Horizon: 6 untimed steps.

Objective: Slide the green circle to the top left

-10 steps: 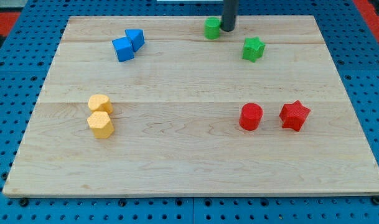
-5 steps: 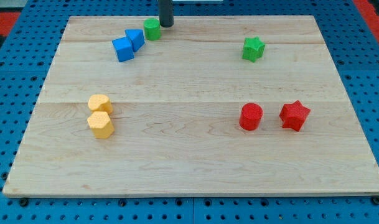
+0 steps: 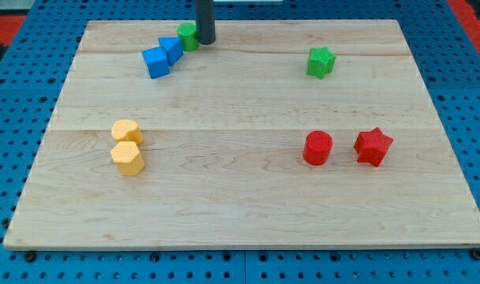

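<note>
The green circle (image 3: 187, 35) sits near the board's top edge, left of centre, touching the upper right of the blue blocks. My tip (image 3: 205, 41) is right against the green circle's right side. The rod rises from there out of the view's top.
Two blue blocks (image 3: 162, 56) lie just left and below the green circle. A green star (image 3: 321, 61) is at the top right. A red circle (image 3: 318, 147) and red star (image 3: 373, 146) are at right. Two yellow blocks (image 3: 127, 147) are at left. The wooden board (image 3: 240, 213) lies on a blue pegboard.
The tip has moved left along the top of the board, pushing the green circle leftward from the top centre until it reached the blue blocks.
</note>
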Tool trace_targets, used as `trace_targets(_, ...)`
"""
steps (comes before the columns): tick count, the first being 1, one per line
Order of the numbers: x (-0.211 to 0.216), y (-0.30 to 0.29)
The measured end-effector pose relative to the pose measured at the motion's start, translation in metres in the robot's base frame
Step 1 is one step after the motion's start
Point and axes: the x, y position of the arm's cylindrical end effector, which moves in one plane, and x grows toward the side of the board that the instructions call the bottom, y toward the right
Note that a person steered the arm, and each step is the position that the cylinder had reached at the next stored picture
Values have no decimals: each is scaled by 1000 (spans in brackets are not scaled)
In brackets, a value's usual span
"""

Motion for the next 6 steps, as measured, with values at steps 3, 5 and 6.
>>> trace_targets(3, -17, -60)
trace_targets(5, -17, -68)
trace_targets(6, -17, -72)
